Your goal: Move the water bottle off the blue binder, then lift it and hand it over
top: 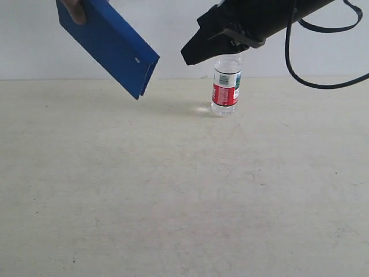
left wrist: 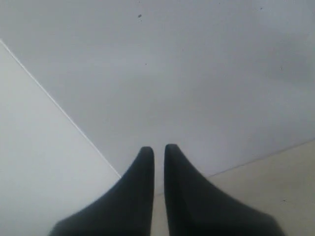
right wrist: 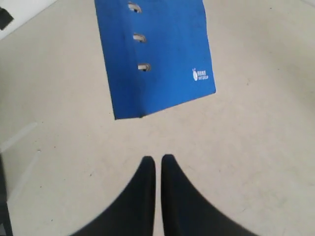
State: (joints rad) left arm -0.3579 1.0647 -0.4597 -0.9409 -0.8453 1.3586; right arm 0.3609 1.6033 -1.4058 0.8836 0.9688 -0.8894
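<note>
The water bottle stands upright on the pale table, its cap hidden behind my right arm. The blue binder hangs tilted in the air at the upper left, apart from the bottle, with a person's hand gripping its top corner. It also fills the far part of the right wrist view as the blue binder, rivets showing. My right gripper hovers just above and left of the bottle, and in its own view the right gripper is shut and empty. My left gripper is shut on nothing, facing a wall.
A black cable loops down from the right arm beside the bottle. A white wall rises behind the table's far edge. A small dark object lies at the corner of the right wrist view.
</note>
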